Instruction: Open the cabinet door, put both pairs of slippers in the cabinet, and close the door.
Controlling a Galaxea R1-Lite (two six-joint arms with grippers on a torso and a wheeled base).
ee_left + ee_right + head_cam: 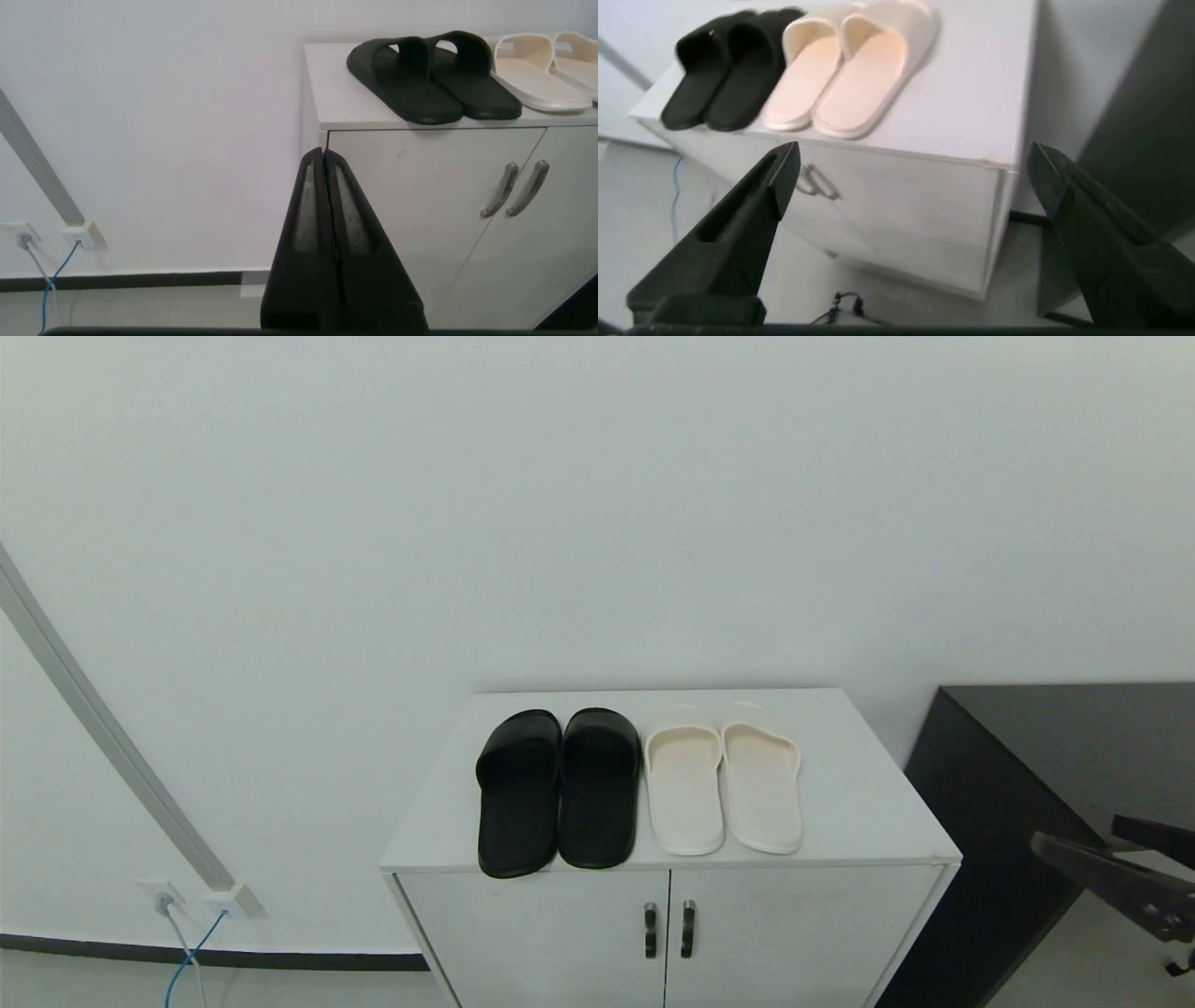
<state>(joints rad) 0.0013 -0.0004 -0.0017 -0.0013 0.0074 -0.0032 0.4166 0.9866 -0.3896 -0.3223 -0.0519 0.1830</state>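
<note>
A white cabinet (864,784) stands against the wall with both doors (541,943) closed and two dark handles (667,929) at the middle seam. On its top lie a black pair of slippers (557,791) and, to the right, a cream pair of slippers (724,777), toes toward the wall. My right gripper (1076,833) hangs open to the right of the cabinet, above its top. In the right wrist view the right gripper (915,154) spreads wide before the cabinet's right front corner, holding nothing. My left gripper (324,159) is shut and empty, off the cabinet's left front corner, with the black slippers (434,70) beyond.
A black desk (1055,756) stands close to the cabinet's right side. On the left wall a grey cable duct (103,728) runs diagonally down to a socket (163,899) with blue and white cables. Floor lies in front of the cabinet.
</note>
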